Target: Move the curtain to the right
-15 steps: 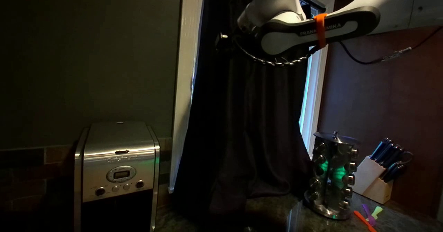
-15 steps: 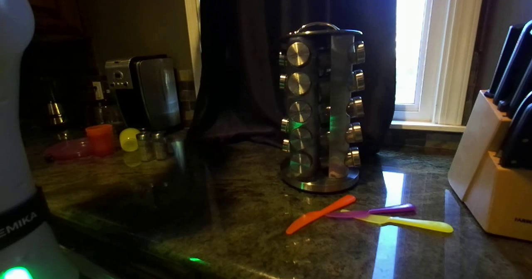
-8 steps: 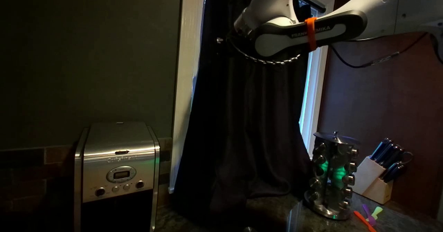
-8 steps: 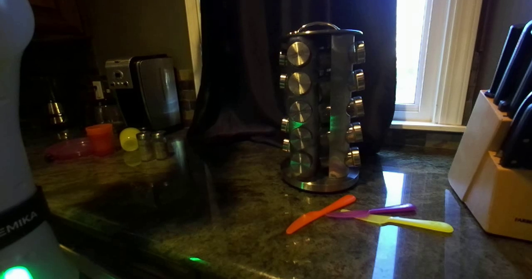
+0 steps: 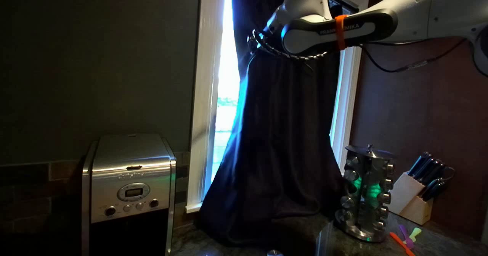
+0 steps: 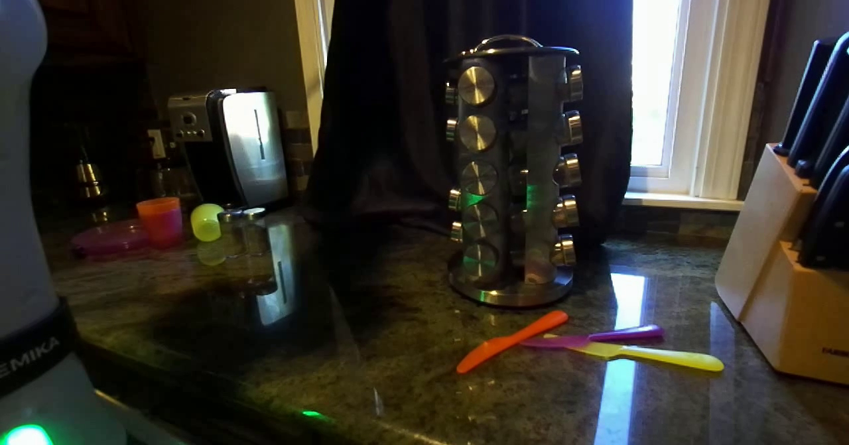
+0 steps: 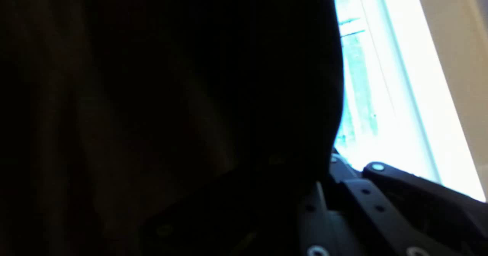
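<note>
Though an orange band [image 5: 341, 32] hides some, lettering on the arm [image 5: 410, 17] reads FRANK, EMIKA. Coffee maker [image 5: 129, 204] logo too blurry; knife block [image 6: 763, 259] starts FAR, then cut off. Gripper [image 7: 307, 158] sits at the edge of the curtain [image 5: 282, 141], tips lost in dark folds; the cloth is clamped. The curtain hangs mid-window, left edge further right than half a second ago, baring bright window [image 5: 227, 95].

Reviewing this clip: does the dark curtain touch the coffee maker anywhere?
Apart: in an exterior view, a strip of tiled wall and the white window frame show between the coffee maker and the curtain.
</note>
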`<action>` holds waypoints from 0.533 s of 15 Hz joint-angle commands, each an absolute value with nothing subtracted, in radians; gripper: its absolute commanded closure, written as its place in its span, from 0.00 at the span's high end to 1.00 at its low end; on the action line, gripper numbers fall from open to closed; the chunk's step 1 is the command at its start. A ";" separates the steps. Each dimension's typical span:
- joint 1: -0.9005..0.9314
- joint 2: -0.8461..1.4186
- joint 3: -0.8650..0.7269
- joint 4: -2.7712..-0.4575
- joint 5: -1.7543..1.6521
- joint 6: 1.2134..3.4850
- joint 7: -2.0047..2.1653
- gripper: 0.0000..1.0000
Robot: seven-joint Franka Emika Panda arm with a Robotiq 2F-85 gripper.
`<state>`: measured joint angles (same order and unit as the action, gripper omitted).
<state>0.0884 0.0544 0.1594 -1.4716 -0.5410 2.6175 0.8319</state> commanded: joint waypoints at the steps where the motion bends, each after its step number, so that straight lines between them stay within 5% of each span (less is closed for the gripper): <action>1: 0.073 0.098 0.131 -1.368 -0.559 2.556 0.958 0.00; 8: 0.063 0.148 0.067 -1.238 -0.634 2.411 1.278 0.00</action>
<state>0.0574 0.1108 0.0865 -1.3154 -0.5922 2.4896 1.1404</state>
